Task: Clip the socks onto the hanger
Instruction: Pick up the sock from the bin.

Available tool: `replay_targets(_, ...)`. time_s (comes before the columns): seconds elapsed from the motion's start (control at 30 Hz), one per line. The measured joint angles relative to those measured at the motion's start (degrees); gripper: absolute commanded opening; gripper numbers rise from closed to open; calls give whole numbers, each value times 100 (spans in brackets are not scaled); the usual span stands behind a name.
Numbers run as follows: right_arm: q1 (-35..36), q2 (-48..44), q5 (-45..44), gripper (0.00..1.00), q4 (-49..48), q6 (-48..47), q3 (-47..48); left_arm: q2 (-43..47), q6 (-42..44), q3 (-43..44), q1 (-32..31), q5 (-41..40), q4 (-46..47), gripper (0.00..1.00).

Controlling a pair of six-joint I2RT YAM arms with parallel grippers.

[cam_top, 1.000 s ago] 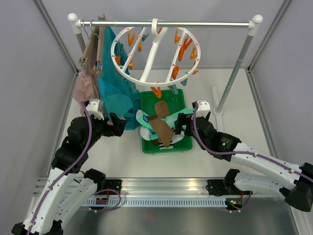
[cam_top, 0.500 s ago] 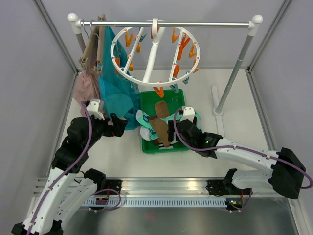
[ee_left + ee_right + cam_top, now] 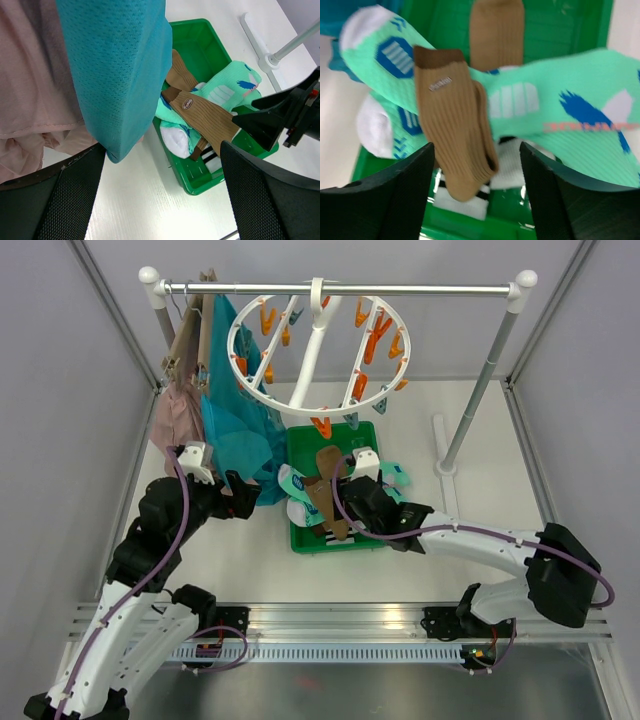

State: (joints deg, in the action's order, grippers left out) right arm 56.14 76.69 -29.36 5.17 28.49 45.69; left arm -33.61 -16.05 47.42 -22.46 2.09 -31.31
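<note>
The right tool [image 3: 476,150] hangs open over a heap of socks [image 3: 330,490], its two black fingers [image 3: 395,200] spread wide on either side of a brown sock [image 3: 452,120]; the blur hides whether they touch it. That brown sock lies on top of the heap, slanting across a mint sock [image 3: 560,115] with blue and white patterns. A second mint sock [image 3: 385,55] with a white toe pokes out on the other side, and a white sock with black stripes [image 3: 462,202] peeks out from below. Another brown sock [image 3: 496,32] lies just beyond. All of them rest in a green tray [image 3: 565,25] on the white counter [image 3: 250,560], and none is clipped up. The left tool [image 3: 162,146] is also open and holds nothing; it hovers left of the tray, close to the lower edge of a teal garment [image 3: 115,65], with a pink garment [image 3: 35,80] beside that. Above the far end of the tray the round white hanger [image 3: 318,350] hangs tilted by its hook from a metal rail [image 3: 420,287], and every orange or teal peg [image 3: 378,335] on it is bare. The two garments hang from tan hangers [image 3: 195,330] at the left end of the same rail
</note>
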Motion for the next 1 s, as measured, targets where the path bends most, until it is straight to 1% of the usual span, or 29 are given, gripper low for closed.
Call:
replay_targets(0.17, 39, 680, 105, 69, -420, -251, 656, -4, 0, 0, 0, 0, 11, 100)
replay_targets(0.33, 66, 1421, 151, 62, -835, -400, 1088, -4, 0, 0, 0, 2, 11, 100)
replay_targets(0.47, 66, 2009, 155, 54, -1038, -468, 1427, -4, 2, 0, 0, 2, 11, 100)
replay_targets(0.53, 66, 2234, 160, 53, -1086, -485, 1550, -4, 2, 0, 0, 2, 11, 100)
replay_targets(0.8, 66, 2907, 214, 50, -1200, -527, 2028, -2, 2, 0, 0, 4, 11, 100)
replay_targets(0.9, 66, 3091, 195, 44, -1193, -540, 2149, -2, 2, 0, 0, 4, 11, 100)
replay_targets(1.0, 66, 3204, 131, 42, -1185, -531, 2229, -2, 2, 0, 0, 4, 11, 100)
